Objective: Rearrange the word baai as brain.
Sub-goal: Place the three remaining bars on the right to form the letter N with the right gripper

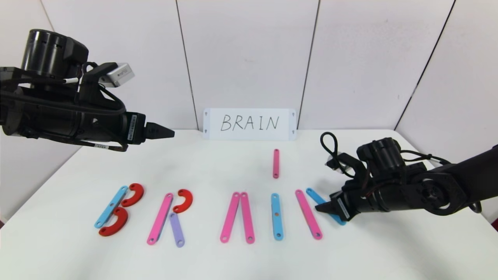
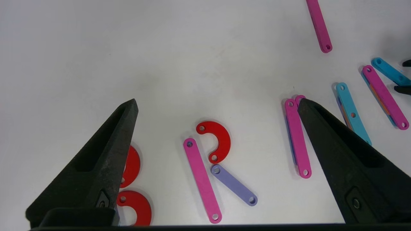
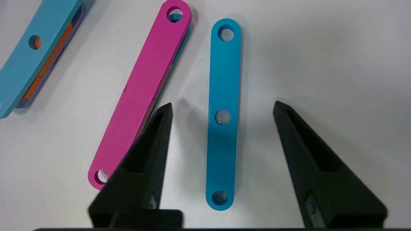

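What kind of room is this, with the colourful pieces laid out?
Probably a robot test bench, not a classroom: a plain white table boxed in by bare white wall panels, a white card handwritten BRAIN propped as a model, and the right claw open over a flat light-blue plastic strip.

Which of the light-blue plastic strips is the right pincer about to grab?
None: it has just let go of the flat light-blue plastic strip at the far right of the row, beside the slanted pink strip. It alone lies between the open right pincer fingers.
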You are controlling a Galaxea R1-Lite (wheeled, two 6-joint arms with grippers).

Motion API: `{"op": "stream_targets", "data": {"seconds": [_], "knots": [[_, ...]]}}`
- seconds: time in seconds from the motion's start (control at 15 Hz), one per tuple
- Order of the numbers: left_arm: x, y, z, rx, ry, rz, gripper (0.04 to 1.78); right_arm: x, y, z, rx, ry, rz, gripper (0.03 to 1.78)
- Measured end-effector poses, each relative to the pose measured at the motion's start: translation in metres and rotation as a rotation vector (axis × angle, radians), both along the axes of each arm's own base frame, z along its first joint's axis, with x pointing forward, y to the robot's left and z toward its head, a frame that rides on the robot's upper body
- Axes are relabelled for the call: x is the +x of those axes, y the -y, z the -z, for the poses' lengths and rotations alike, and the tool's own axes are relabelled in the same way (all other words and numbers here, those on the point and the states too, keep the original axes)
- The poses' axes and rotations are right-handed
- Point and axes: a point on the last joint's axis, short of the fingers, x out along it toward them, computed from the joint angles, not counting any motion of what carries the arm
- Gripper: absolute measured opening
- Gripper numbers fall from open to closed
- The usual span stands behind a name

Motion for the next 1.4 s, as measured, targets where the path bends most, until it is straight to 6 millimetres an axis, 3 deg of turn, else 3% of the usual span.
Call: {"op": "stream_targets", "data": {"seconds": [0.2, 0.4, 0.87, 1.13, 1.4], "knots": [[0.000, 0.000, 0.000, 0.000, -0.001, 0.001, 1.74, 0.004, -0.002, -0.010, 0.021, 0.029, 0.020, 1.56], [0.000, 0.001, 0.000, 0.000, -0.002, 0.006, 1.74, 0.018, -0.019, -0.030, 0.070, 0.070, 0.109, 1.73], [-0.001, 0.001, -0.001, -0.001, 0.002, 0.006, 1.74, 0.058, -0.077, -0.042, 0.114, 0.164, 0.279, 1.74], [-0.002, 0.001, -0.001, -0.001, 0.005, 0.005, 1.74, 0.079, -0.102, -0.027, 0.124, 0.176, 0.337, 1.74], [-0.003, 0.002, -0.001, 0.000, 0.003, 0.008, 1.74, 0.093, -0.113, -0.008, 0.113, 0.179, 0.348, 1.74]]}}
